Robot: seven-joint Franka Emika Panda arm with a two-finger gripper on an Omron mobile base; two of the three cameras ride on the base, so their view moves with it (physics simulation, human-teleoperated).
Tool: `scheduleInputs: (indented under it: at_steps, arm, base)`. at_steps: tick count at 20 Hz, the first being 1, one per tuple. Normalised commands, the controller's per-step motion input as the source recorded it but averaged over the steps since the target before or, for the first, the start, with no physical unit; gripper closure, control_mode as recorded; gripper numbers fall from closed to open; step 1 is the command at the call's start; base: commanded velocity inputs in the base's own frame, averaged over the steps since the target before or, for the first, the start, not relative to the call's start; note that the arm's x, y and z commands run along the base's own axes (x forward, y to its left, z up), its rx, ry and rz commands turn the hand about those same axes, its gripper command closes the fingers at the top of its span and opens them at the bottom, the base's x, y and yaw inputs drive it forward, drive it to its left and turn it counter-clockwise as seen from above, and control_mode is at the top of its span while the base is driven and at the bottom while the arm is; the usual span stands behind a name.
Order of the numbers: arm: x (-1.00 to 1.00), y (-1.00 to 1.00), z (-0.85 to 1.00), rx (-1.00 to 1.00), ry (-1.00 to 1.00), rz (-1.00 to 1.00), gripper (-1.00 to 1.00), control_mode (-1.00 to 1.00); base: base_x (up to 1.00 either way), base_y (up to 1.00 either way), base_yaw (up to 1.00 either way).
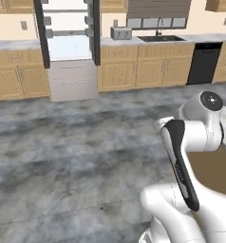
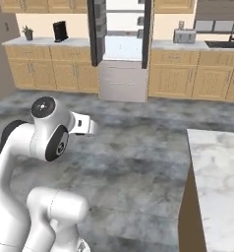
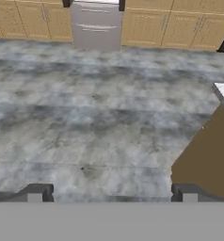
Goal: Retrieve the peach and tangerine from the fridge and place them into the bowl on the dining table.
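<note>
we see the tall grey steel french-door fridge (image 1: 72,52) standing open at the far wall, both dark-edged doors swung out toward us, pale shelves and a light blue drawer showing inside, two grey lower drawers shut beneath. tan wooden cabinets flank it on both sides under a pale counter. a silver toaster (image 1: 120,32) sits on the counter just right of the fridge, near a dark sink (image 1: 160,38), and a black dishwasher front (image 1: 203,62) lies further right. in the right base view a small potted plant (image 2: 28,33) and a black coffee machine (image 2: 60,31) stand on the counter left of the fridge.

the white, grey-veined marble dining table (image 2: 219,182) with its tan wooden base sits close on our right, well apart from the fridge across mottled grey floor.

the white arm is folded near the base. in the hand view the two-finger gripper (image 3: 112,193) has its dark tips spread wide apart, nothing between them, pointing over bare floor toward the fridge drawers.
</note>
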Motion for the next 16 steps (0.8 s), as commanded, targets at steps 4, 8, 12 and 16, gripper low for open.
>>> scheduleInputs:
  at_steps: [4,8,12,16]
  arm:
    - [0.0,0.0,0.0,0.0,0.0,0.0,-1.0,1.0]
    - [0.0,0.0,0.0,0.0,0.0,0.0,-1.0,1.0]
    - [0.0,0.0,0.0,0.0,0.0,0.0,-1.0,1.0]
    - [0.0,0.0,0.0,0.0,0.0,0.0,-1.0,1.0]
  base:
    - [1.0,0.0,0.05]
    - [1.0,0.03,0.03]
    - [1.0,0.05,0.0]
    - [1.0,0.2,0.0]
